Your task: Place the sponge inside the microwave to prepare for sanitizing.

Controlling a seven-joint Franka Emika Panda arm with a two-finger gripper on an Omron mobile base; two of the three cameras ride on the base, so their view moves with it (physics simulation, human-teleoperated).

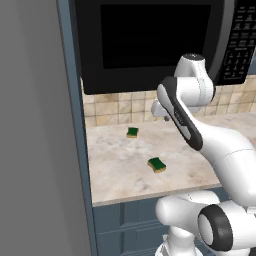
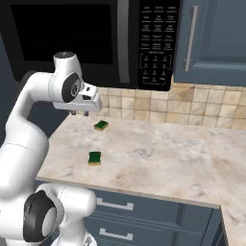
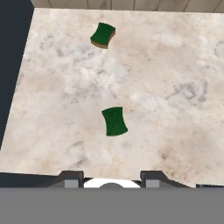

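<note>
Two sponges on worktop [image 3: 175, 65]. Task sponge [image 3: 115, 121] lies near front edge; smaller sponge [image 3: 103, 35] sits at 12 o'clock from it, well apart. Tool [image 2: 79, 113] hangs above, fingers spread apart, empty. Microwave [image 2: 72, 38] door closed.

The white arm [image 2: 29, 120] is bent at the elbow and raised, with the wrist turned so that the hand is pointed downward. The claw [image 2: 79, 113] is held high with nothing between its fingers [image 3: 72, 178], and the jaws are spread apart.
</note>
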